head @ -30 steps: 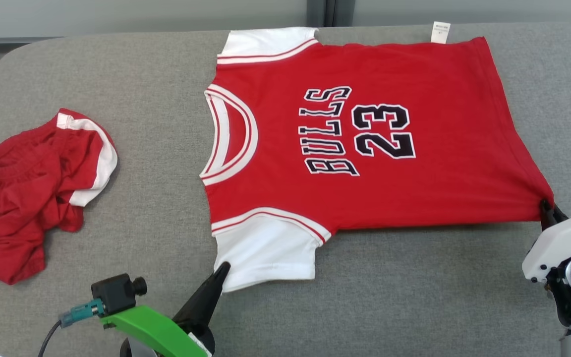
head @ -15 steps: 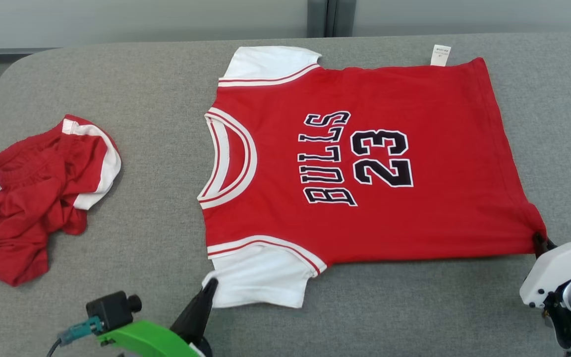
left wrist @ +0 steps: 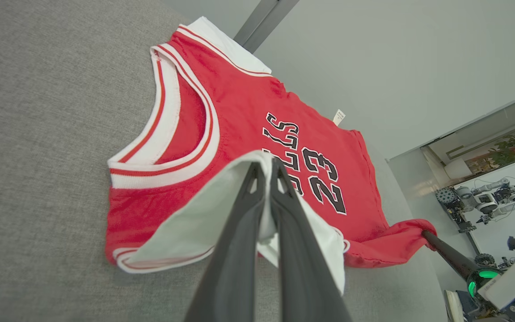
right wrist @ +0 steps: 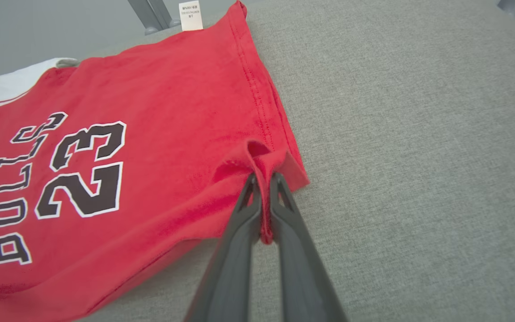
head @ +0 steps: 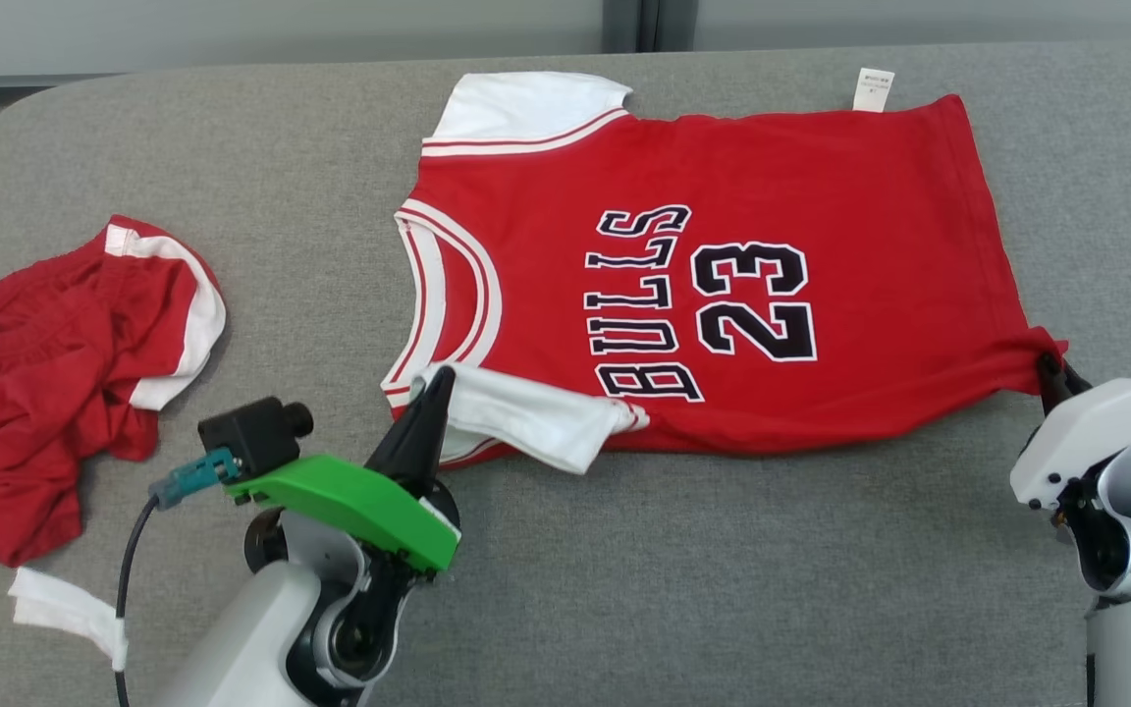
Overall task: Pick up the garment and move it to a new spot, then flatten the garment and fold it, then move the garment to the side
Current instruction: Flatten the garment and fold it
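red Bulls jersey point(head: 821, 196), lying sideways, collar point(head: 448, 295) left, left gripper point(head: 440, 378) pinching white sleeve point(head: 526, 417), right gripper point(head: 1047, 363) pinching hem corner point(head: 1037, 344)

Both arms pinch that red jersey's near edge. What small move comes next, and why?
Probably carry both pinched spots toward the far edge, folding the jersey lengthwise: the left jaws hold the white sleeve, lifted over the front, and the right jaws hold the near hem corner.

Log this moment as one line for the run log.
phase: folding | left gripper: shut on white sleeve, folded onto jersey | right gripper: shut on hem corner | second red garment: crumpled, apart
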